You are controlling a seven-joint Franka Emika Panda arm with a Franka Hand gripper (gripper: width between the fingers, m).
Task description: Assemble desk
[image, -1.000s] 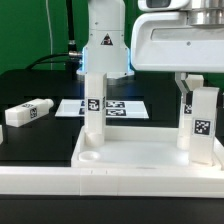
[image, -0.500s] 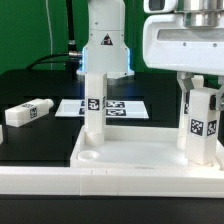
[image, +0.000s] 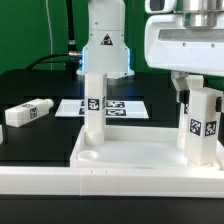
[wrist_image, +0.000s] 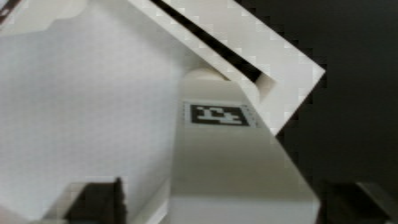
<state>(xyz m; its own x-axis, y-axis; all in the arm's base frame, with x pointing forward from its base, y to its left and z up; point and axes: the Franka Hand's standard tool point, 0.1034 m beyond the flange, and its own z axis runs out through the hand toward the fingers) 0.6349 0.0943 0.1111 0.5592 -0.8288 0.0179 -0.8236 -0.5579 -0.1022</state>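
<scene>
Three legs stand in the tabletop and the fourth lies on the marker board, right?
Not quite: in the exterior view the fourth leg lies on the black table, apart from the marker board. The centre leg and the two legs at that view's right do stand in the tabletop.

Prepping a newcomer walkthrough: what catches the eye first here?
Three legs stand upright on the tabletop: the first leg mid-frame, the second leg at the exterior view's right, which the open gripper straddles, and a third leg behind it. A loose leg lies on the black table at the exterior view's left.
</scene>
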